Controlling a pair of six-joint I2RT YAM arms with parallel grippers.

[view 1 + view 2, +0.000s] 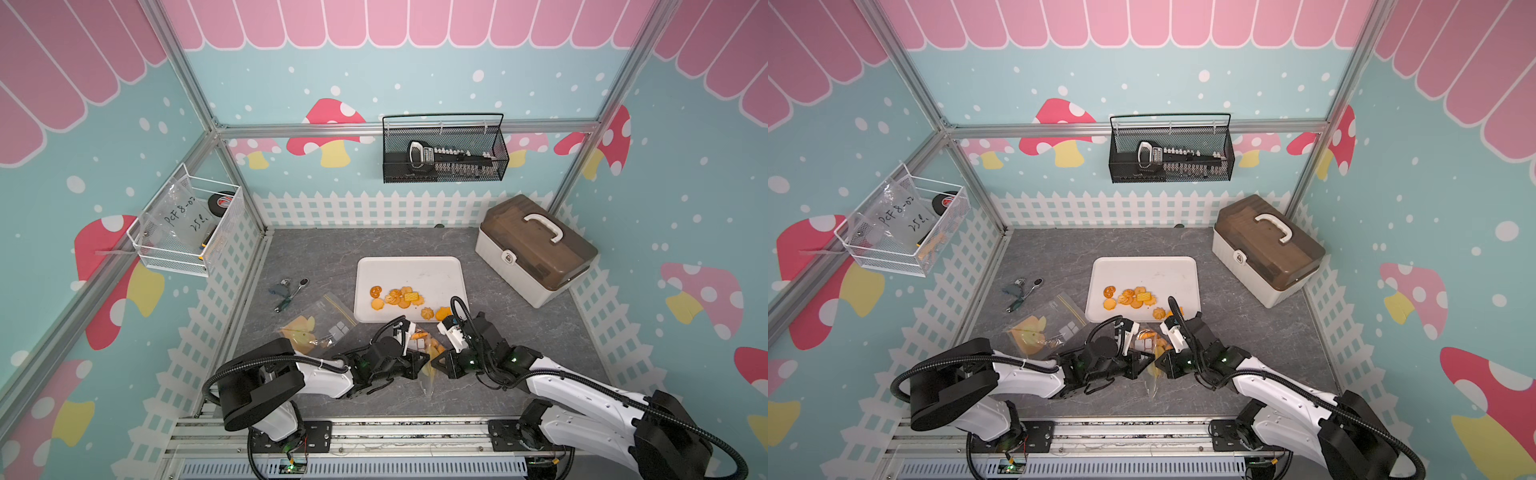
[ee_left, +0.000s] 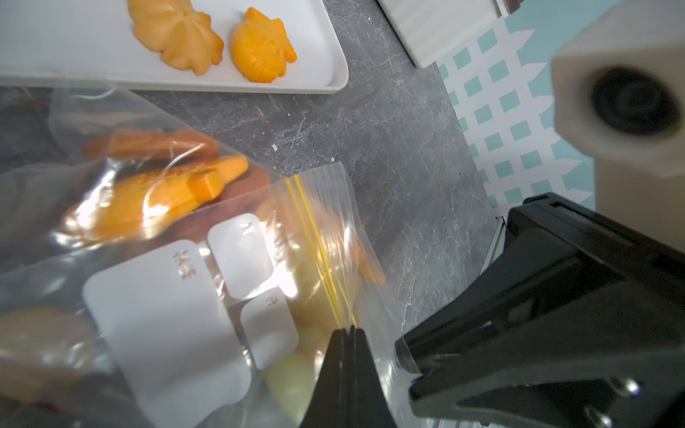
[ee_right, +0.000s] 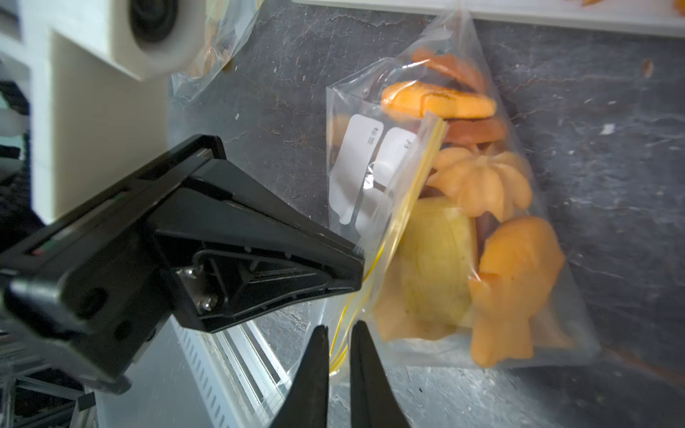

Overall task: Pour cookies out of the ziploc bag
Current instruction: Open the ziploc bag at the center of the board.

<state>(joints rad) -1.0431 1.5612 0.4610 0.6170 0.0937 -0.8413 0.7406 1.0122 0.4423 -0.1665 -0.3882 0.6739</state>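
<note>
A clear ziploc bag (image 1: 427, 347) (image 3: 444, 222) hangs between my two grippers, just in front of the white tray (image 1: 409, 270). Several orange and pale cookies (image 3: 482, 181) (image 2: 148, 196) sit inside it. More cookies (image 1: 399, 297) (image 1: 1131, 297) lie on the near half of the tray. My left gripper (image 2: 348, 328) (image 1: 420, 360) is shut on the bag's yellow zip edge. The jaws of my right gripper (image 3: 339, 328) (image 1: 437, 362) stand a little apart, with the yellow zip strip running loose through the gap.
A second clear bag with a yellow zip strip (image 1: 316, 328) lies left of the tray, with small hand tools (image 1: 289, 291) behind it. A brown-lidded toolbox (image 1: 536, 249) stands at the back right. A black mesh basket (image 1: 444, 149) and a white wire basket (image 1: 191, 224) hang on the walls.
</note>
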